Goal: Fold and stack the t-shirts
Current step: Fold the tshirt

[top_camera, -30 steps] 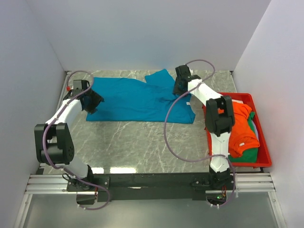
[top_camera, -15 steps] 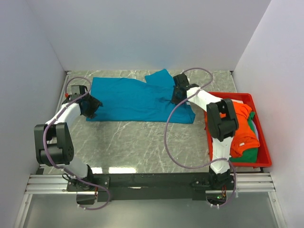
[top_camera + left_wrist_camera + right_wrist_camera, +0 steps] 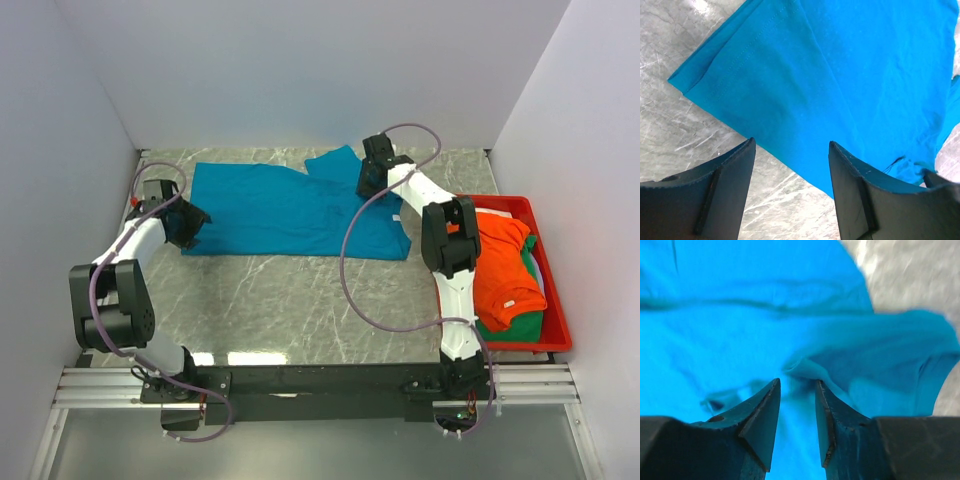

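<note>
Nearest the arm bases, the grey marbled table (image 3: pixel 300 300) lies bare of cloth across its front half.

At the near right, a red bin (image 3: pixel 556 342) sits on the table against the right wall. An orange t-shirt (image 3: pixel 505 265) lies crumpled on top inside it. A green t-shirt (image 3: pixel 522 322) shows beneath it at the near end. A pale strip at the bin's right side may be a white garment, but it is too small to confirm.

Further in, on the left, the left gripper (image 3: pixel 188 226) is low at the left edge of the teal-blue t-shirt (image 3: pixel 280 210). In the left wrist view its fingers (image 3: pixel 735 170) stand wide apart. The corner hem of the shirt (image 3: pixel 815 75) and a strip of marble show between and beyond them. Nothing is held.

The teal-blue shirt is spread flat across the far half of the table. Its body runs left to right, and one sleeve is turned up toward the back wall.

Furthest in, the right gripper (image 3: pixel 368 182) is down on the shirt's right end, beside that sleeve. In the right wrist view its fingers (image 3: pixel 762 415) are set to a narrow gap. A raised fold of teal cloth (image 3: pixel 805 367) sits right at the tips. The view is blurred, so it cannot be told whether the fold is actually pinched.
</note>
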You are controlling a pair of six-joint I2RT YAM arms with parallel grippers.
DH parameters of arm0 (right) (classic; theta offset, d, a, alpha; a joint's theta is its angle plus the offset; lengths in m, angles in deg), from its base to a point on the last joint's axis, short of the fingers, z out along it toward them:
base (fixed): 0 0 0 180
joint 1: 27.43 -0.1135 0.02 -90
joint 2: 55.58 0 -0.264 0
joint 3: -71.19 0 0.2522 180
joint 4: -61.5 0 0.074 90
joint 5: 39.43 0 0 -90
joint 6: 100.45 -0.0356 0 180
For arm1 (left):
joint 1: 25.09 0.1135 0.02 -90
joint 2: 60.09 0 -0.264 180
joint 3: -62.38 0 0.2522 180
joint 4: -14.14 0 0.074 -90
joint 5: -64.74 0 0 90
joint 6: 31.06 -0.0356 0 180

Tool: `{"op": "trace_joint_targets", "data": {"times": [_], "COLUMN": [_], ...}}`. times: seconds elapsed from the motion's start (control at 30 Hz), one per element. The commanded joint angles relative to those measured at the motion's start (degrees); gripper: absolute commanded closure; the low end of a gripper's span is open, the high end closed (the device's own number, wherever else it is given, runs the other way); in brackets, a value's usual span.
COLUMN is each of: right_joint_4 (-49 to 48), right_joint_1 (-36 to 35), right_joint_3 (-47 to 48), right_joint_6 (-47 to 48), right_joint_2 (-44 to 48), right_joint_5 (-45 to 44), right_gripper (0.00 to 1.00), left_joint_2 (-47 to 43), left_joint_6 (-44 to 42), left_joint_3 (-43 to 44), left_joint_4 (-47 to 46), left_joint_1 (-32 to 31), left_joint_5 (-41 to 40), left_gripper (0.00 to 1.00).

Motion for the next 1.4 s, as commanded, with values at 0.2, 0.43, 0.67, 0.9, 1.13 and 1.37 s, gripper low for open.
{"op": "trace_joint_targets", "data": {"times": [0.2,0.43,0.67,0.9,1.13,1.37], "right_joint_4": [4.3,2.8,-8.4,-22.1,-26.3,-28.9], "right_joint_1": [1.8,3.1,3.3,2.9,2.2,2.2], "right_joint_3": [6.6,0.3,-26.6,-51.2,-64.7,-68.5], "right_joint_6": [1.4,0.2,-5.8,-11.7,-15.1,-16.5], "right_joint_2": [-2.7,6.6,27.8,44.0,53.0,52.8], "right_joint_5": [-0.8,-2.2,3.2,7.6,6.2,5.7], "right_gripper": [0.5,0.41,0.41,0.41,0.41,0.41], "left_joint_2": [-7.0,-13.2,-12.4,-6.5,0.0,3.4], "left_joint_6": [-1.3,0.2,3.4,6.3,8.2,7.7], "left_joint_3": [-2.0,-10.9,-15.4,-13.0,-11.3,-9.5], "left_joint_4": [1.4,0.8,-2.8,-5.1,-7.9,-7.0], "left_joint_1": [2.4,4.8,5.5,5.6,5.5,4.6], "left_joint_5": [0.3,-3.8,-4.7,-6.9,-11.0,-16.3], "left_gripper": [0.34,0.34,0.4,0.43,0.47,0.65]}}
